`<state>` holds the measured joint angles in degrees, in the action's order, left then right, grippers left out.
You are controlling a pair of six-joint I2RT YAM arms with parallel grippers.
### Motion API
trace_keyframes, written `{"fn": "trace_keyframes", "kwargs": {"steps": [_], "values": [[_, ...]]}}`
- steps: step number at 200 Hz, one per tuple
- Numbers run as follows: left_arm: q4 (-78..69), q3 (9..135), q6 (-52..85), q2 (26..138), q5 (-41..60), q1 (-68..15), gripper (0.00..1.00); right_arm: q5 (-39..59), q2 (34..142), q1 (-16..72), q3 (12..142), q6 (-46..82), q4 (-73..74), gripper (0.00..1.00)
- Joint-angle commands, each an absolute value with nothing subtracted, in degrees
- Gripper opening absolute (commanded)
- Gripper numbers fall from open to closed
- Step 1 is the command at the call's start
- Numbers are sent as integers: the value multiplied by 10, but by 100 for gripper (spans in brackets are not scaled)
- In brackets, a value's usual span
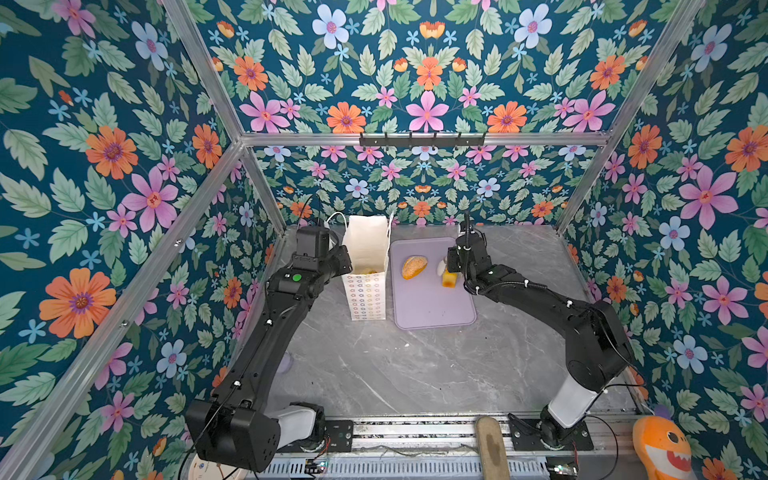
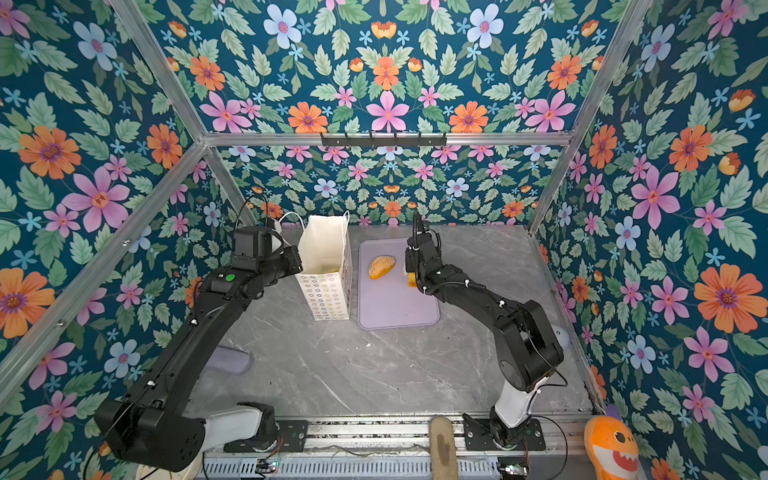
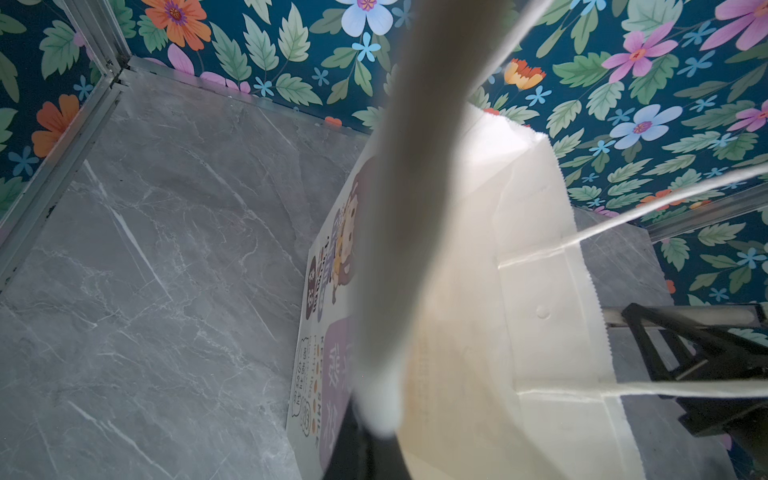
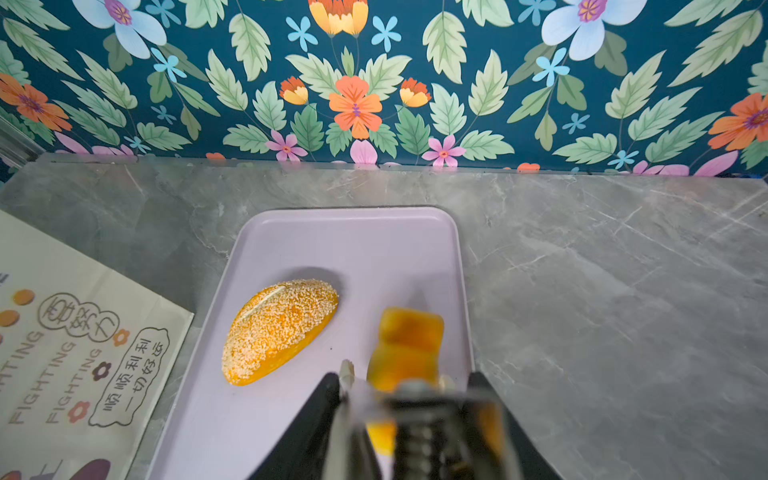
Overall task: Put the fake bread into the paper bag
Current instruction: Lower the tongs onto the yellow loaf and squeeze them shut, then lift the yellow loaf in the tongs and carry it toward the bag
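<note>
The grey marble table (image 1: 415, 374) carries the white paper bag (image 1: 365, 297), which stands upright just beside the lilac tray (image 1: 432, 311). The left gripper (image 1: 345, 258) is at the bag's left rim, its jaws together on the paper. The right gripper (image 4: 399, 376), over the tray, has its jaws open above the blocky loaf (image 4: 409, 336). The seeded roll (image 1: 414, 266) lies on the tray, near this loaf.

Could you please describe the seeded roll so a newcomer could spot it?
Start at the flat lilac rectangular tray beside the tall white paper bag. On its far half lies a glossy golden oval roll; unlike the blocky orange loaf next to it, its top is speckled with pale seeds.
</note>
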<state>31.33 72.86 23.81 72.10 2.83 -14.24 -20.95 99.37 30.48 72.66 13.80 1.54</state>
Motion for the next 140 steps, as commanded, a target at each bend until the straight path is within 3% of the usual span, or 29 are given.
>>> {"fn": "trace_keyframes", "kwargs": {"steps": [1, 140], "values": [[303, 727, 237, 722, 28, -142, 0, -205, 997, 304, 727, 150, 45, 49], [306, 724, 236, 716, 26, -142, 0, -189, 1002, 305, 734, 151, 35, 40]]}}
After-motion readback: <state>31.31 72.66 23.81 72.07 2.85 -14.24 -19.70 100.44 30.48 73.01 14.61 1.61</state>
